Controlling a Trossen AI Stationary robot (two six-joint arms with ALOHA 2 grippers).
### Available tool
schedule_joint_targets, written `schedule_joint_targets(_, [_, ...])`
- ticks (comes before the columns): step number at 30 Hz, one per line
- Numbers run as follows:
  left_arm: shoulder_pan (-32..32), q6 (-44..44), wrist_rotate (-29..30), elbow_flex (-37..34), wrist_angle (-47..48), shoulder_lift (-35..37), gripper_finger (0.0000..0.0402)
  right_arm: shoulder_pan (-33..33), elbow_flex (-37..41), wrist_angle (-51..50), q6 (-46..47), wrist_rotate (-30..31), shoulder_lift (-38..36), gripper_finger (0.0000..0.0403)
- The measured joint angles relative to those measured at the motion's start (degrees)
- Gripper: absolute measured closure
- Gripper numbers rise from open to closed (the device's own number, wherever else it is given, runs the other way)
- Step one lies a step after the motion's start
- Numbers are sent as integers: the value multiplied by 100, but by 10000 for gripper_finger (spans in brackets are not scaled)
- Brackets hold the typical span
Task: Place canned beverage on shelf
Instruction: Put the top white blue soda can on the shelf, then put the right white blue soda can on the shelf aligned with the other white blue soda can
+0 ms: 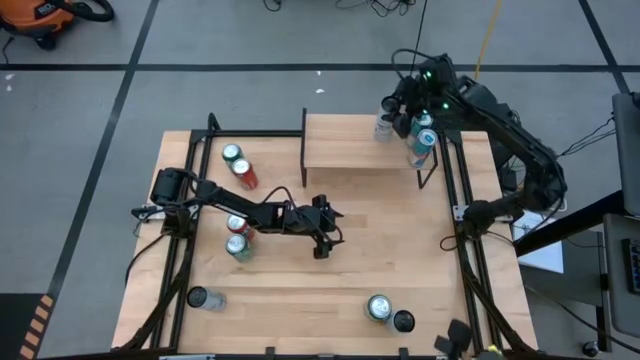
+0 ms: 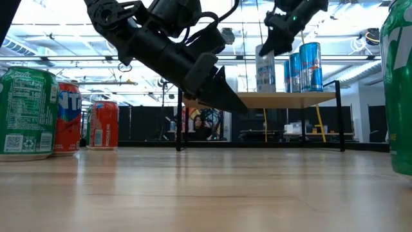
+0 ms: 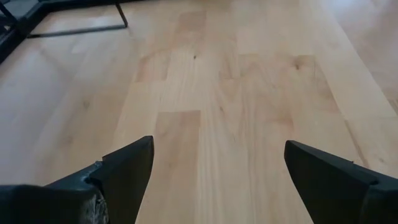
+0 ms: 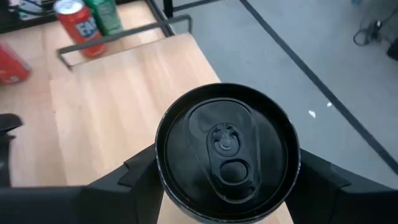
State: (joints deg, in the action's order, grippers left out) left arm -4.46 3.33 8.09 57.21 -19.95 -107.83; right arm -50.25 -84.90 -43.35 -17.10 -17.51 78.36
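My right hand [image 4: 227, 186] pinches a black-topped can [image 4: 227, 152] over the shelf [image 1: 360, 140] at its right end, beside blue cans [image 2: 304, 67]. Release it tilted and it could topple them. My left hand [image 3: 214, 177] hovers spread mid-worktop.

Floor [image 1: 250, 90]: grey, crossed by black tape lines [image 1: 130, 80]. Orange vacuum [image 1: 45, 15] at far corner. Ceiling strip lights [image 2: 58, 29] lit.

Two black jointed arms [image 1: 250, 208] — looping cables, green light.

Black-topped can [image 4: 227, 151] held over shelf [image 1: 355, 140]
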Motion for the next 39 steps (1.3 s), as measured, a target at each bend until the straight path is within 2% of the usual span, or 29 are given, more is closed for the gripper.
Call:
schedule_joint_targets(10, [-1, 0, 33, 2, 166, 0, 45, -536, 0, 117, -59, -518, 288, 160])
schedule_joint_targets(20, [-1, 0, 37, 2, 164, 0, 45, -681, 0, 106, -167, -522, 292, 159])
schedule_joint_targets(28, [-1, 0, 38, 2, 163, 0, 45, -681, 0, 6, -173, -497, 276, 100])
schedule_joint_targets(30, [-1, 2, 38, 2, 166, 0, 45, -679, 0, -23, -170, -339, 227, 87])
schedule_joint_targets(34, [-1, 2, 40, 2, 165, 0, 45, -676, 0, 0, -210, 93, -18, 79])
schedule_joint_targets(39, [1, 6, 132, 2, 162, 0, 45, -679, 0, 68, -205, 83, -465, 80])
